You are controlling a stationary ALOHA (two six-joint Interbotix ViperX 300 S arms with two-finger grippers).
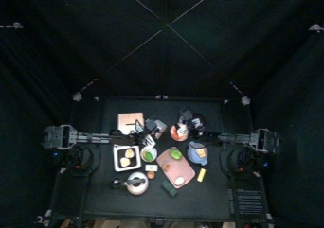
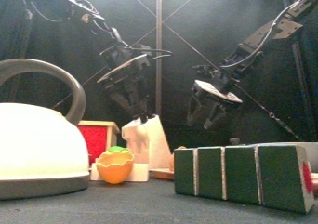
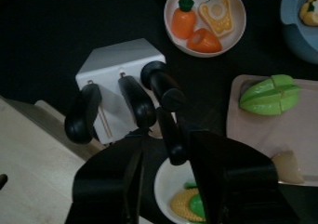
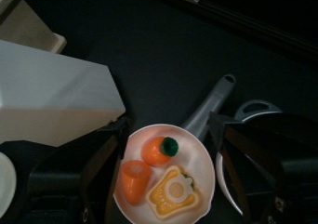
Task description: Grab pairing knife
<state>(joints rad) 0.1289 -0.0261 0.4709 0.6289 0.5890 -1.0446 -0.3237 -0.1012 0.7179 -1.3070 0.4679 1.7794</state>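
A white knife block (image 3: 118,65) holds four black knife handles, and I cannot tell which is the pairing knife. The longest-looking handle (image 3: 170,116) reaches down between the jaws of my left gripper (image 3: 180,177). Those jaws stand apart on either side of it and show no grip. In the front view the left gripper (image 2: 125,74) hangs just above the block (image 2: 147,139). My right gripper (image 4: 165,163) is open over a pan (image 4: 147,139) of two toy carrot halves and a yellow pepper, beside the block (image 4: 50,79).
A white kettle (image 2: 37,144) stands near the front left, with a row of green and white blocks (image 2: 248,172) at the front right. A pink cutting board (image 3: 255,135) carries a green toy. A handle (image 4: 211,102) is joined to the pan.
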